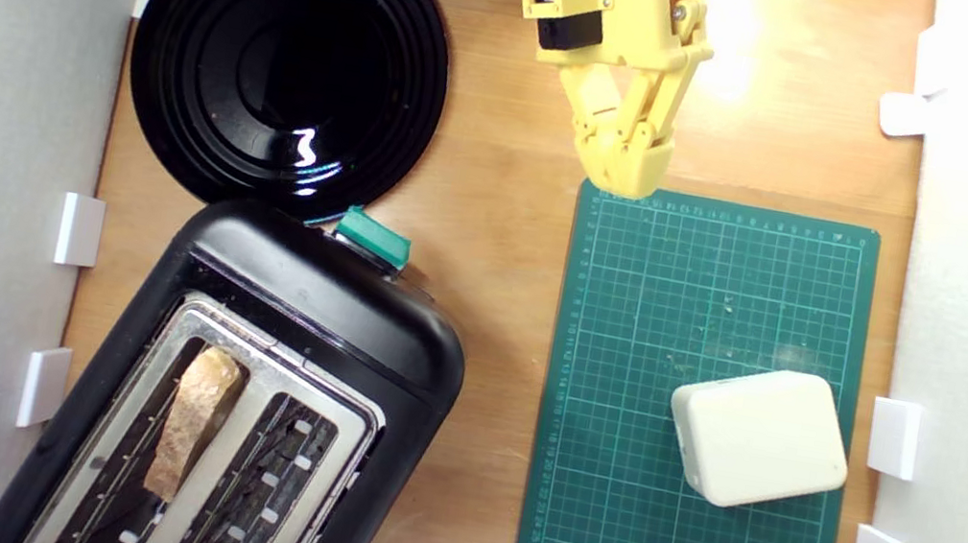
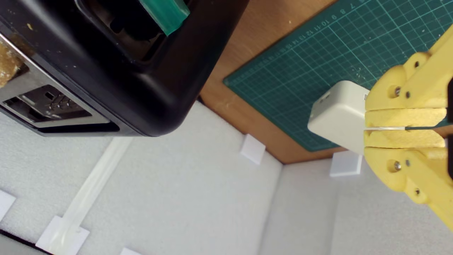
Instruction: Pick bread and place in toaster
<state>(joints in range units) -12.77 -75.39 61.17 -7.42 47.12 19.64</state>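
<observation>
A slice of bread with tan crust stands in one slot of the black toaster, at the exterior view's lower left; a corner of the bread shows in the wrist view in the toaster's slot. The toaster's green lever knob points toward the plate. My yellow gripper hangs shut and empty over the far edge of the green mat, well away from the toaster. In the wrist view the gripper has its fingers pressed together.
A round black plate lies at the back left of the exterior view. The green cutting mat on the right carries a white rounded block. White foam walls with small white brackets enclose the wooden table.
</observation>
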